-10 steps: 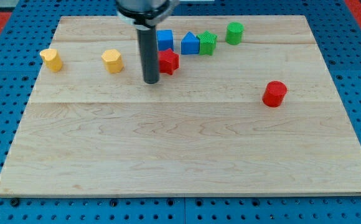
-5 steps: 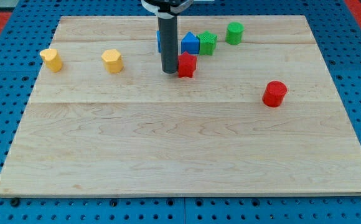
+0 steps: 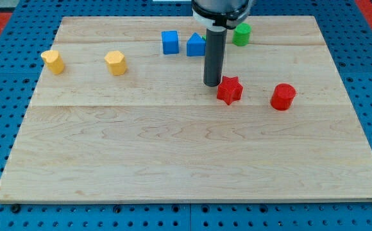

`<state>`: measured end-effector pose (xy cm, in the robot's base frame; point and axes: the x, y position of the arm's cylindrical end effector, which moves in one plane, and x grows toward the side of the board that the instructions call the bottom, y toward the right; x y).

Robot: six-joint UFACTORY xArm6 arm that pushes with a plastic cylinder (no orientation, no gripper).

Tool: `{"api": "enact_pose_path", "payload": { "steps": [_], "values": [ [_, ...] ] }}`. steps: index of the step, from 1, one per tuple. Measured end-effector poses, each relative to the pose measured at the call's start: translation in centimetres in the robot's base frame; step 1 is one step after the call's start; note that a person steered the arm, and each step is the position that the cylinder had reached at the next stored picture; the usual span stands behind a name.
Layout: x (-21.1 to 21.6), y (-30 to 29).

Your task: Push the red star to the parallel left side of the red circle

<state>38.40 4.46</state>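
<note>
The red star point(image 3: 229, 90) lies on the wooden board right of its middle, in the upper half. The red circle point(image 3: 282, 97) stands to the star's right, a little lower, with a gap between them. My tip point(image 3: 211, 84) is down on the board, touching the star's upper left side. The dark rod rises from it to the view's top.
A blue cube point(image 3: 169, 42), a blue house-shaped block point(image 3: 195, 45) and a green cylinder point(image 3: 241, 33) sit near the board's top edge; the rod hides what stands between them. Two yellow blocks point(image 3: 53, 61) point(image 3: 115, 63) lie at upper left.
My tip has moved right and down the view, pushing the red star from beside the blue blocks toward the red circle. The other blocks have stayed put.
</note>
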Motion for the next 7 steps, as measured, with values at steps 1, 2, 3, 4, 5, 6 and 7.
{"api": "enact_pose_path", "payload": {
  "steps": [1,2,3,4,5,6,7],
  "values": [
    [-0.1,0.3],
    [0.3,2.0],
    [1.0,2.1],
    [2.1,2.1],
    [1.9,0.9],
    [-2.7,-3.1],
    [-6.7,-5.5]
  ]
}}
